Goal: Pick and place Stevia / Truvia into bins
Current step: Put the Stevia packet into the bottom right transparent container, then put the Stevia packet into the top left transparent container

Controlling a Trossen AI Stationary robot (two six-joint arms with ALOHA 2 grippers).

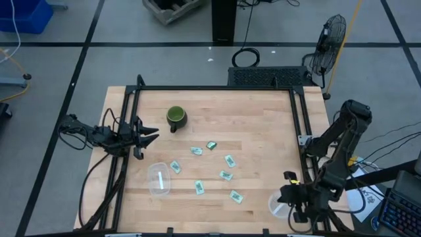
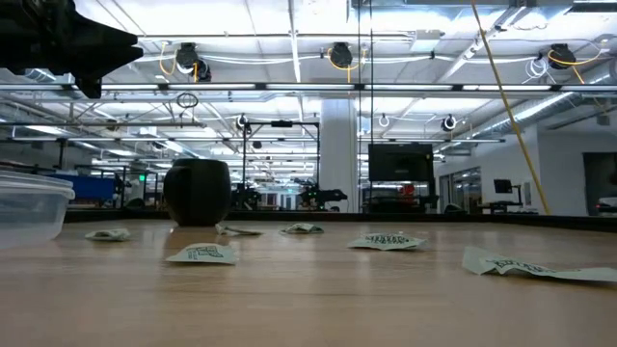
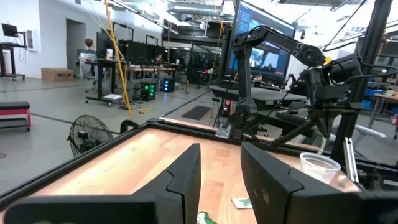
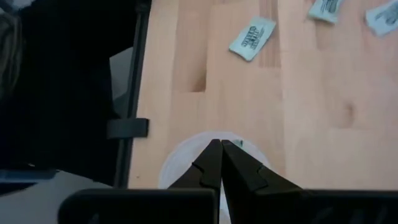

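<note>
Several pale green and white packets [image 1: 225, 175] lie flat on the wooden table, spread between the two clear tubs; three of them show in the right wrist view. My right gripper [image 4: 221, 144] is shut, its tips pointing down over the right tub [image 1: 276, 206] at the table's near right corner. The tips do not touch that tub [image 4: 180, 155]. My left gripper [image 3: 221, 171] is open and hovers at the table's left edge [image 1: 152, 135], level and pointing right. The left tub [image 1: 159, 179] stands near it, toward the near edge.
A dark green mug [image 1: 175, 117] stands upright at the table's far left, close to my left gripper. A black frame [image 1: 217, 89] rims the table. Bare wood lies at the far right. In the low view the mug [image 2: 198, 191] stands behind the packets [image 2: 201, 253], and the left tub to their left.
</note>
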